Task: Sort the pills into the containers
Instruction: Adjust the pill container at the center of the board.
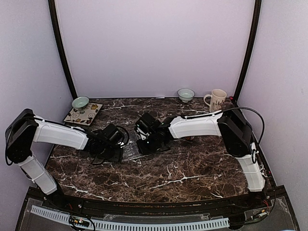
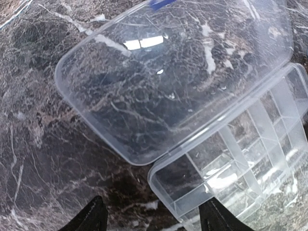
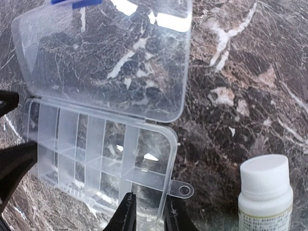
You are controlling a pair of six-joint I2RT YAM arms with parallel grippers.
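The left hand gaped, empty; the right hand clenched almost shut at the organizer box, open-lidded on the bench near the white bottle; box seemed light, slick, brittle; pinch an outer wall.

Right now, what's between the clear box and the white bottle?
Just bare marble tabletop between organizer box and bottle, in the right wrist view.

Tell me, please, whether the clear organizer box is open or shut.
Open: the organizer box has its lid swung back beside it, compartments exposed.
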